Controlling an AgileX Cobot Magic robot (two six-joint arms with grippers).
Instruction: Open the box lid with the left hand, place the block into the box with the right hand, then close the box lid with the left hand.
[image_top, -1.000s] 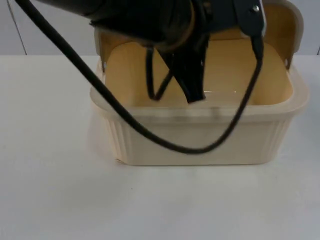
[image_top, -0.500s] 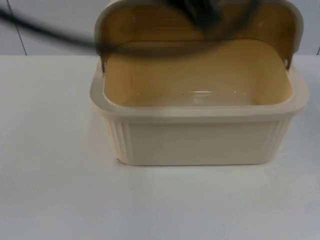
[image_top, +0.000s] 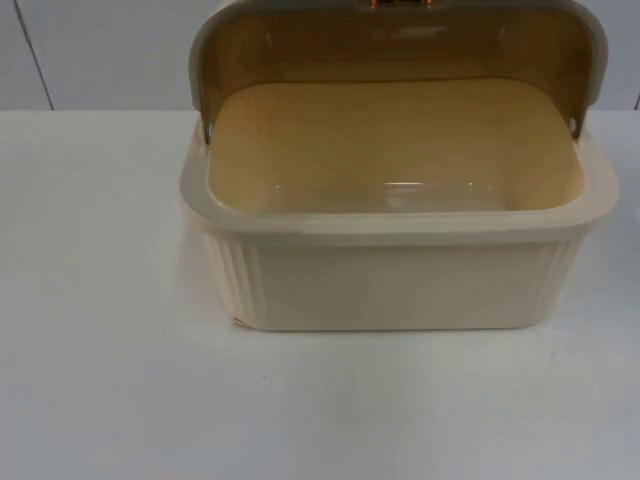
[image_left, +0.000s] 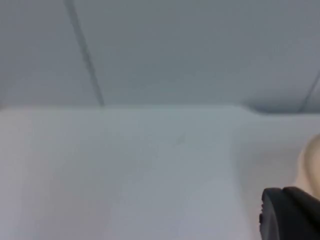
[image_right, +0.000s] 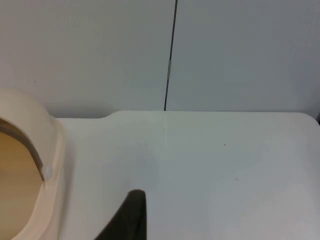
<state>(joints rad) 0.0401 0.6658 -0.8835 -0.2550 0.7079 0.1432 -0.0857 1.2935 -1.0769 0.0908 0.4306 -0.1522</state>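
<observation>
The cream box (image_top: 400, 270) is located at the centre of the top view on the white bench (image_top: 100, 380). Its lid (image_top: 395, 45) is raised upright at the rear edge. The left end effector (image_left: 292, 215) and the right end effector (image_right: 127, 217) are each seen as 1 black fingertip; their spread cannot be determined.

The lid (image_top: 395, 45) of the box (image_top: 395, 270) is cut off at the top edge; the box floor is partly hidden by its front wall.

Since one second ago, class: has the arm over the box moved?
Yes. It hung over the box interior a second ago; it has since withdrawn up and back past the raised lid, out of the top view.
</observation>
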